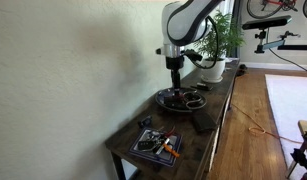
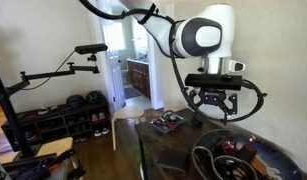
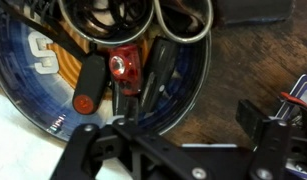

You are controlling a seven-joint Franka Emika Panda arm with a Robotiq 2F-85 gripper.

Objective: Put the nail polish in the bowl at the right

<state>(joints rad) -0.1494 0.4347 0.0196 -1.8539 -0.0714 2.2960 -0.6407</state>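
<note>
The bowl (image 1: pixel 181 100) is a wide, round dark dish on the wooden table, also at the lower right in an exterior view (image 2: pixel 255 158). In the wrist view its inside (image 3: pixel 18 85) is blue with a white letter. A small red light, apparently a bike tail light, lies in it among loops of thick cable and a stubby black device with a round red spot at its end. My gripper (image 3: pixel 183 125) hangs just above the bowl's edge in both exterior views (image 1: pixel 174 72) (image 2: pixel 215 108). It is open and holds nothing.
A smaller square dark tray (image 1: pixel 156 144) with small items sits at the table's near end, also seen in an exterior view (image 2: pixel 165 122). A white plant pot (image 1: pixel 213 69) stands beyond the bowl. The wall runs along one long side of the narrow table.
</note>
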